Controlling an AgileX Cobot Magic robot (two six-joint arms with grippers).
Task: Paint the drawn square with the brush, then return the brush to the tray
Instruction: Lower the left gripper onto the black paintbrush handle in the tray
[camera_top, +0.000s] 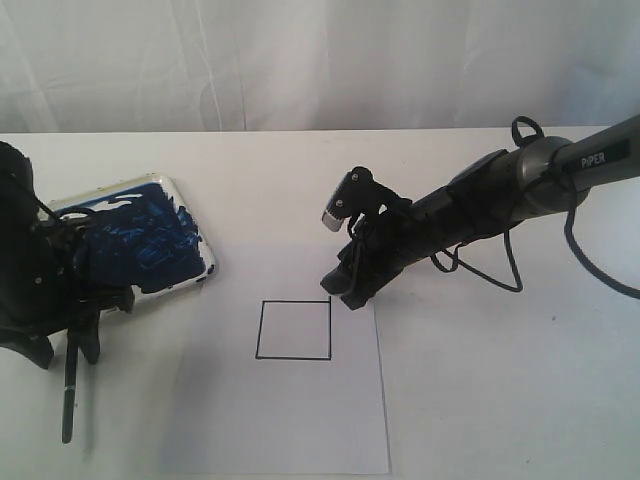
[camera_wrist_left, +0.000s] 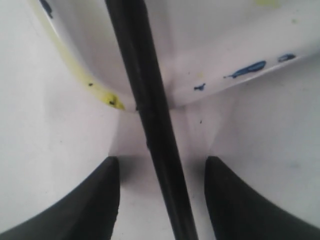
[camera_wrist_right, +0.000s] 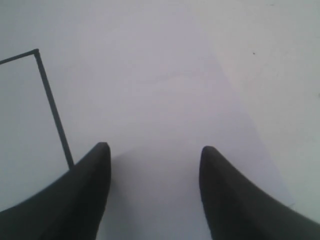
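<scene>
The brush (camera_top: 68, 395) lies with its dark handle on the table, and its other end runs up over the corner of the tray (camera_top: 185, 215); the bristle tip is hidden under my left arm. My left gripper (camera_top: 68, 345) stands open astride the handle (camera_wrist_left: 159, 135), with a gap on each side between it and the fingers (camera_wrist_left: 95, 200). The tray rim (camera_wrist_left: 75, 75) is yellowish, its inside smeared with blue. The drawn square (camera_top: 294, 330) is white inside. My right gripper (camera_top: 345, 290) hangs open and empty by the square's far right corner (camera_wrist_right: 37, 52).
The white paper sheet (camera_top: 335, 420) carrying the square lies in the middle of the white table (camera_top: 500, 400). A white curtain (camera_top: 300, 60) hangs behind the table's far edge. My right arm's cable (camera_top: 590, 270) loops over the table at the right.
</scene>
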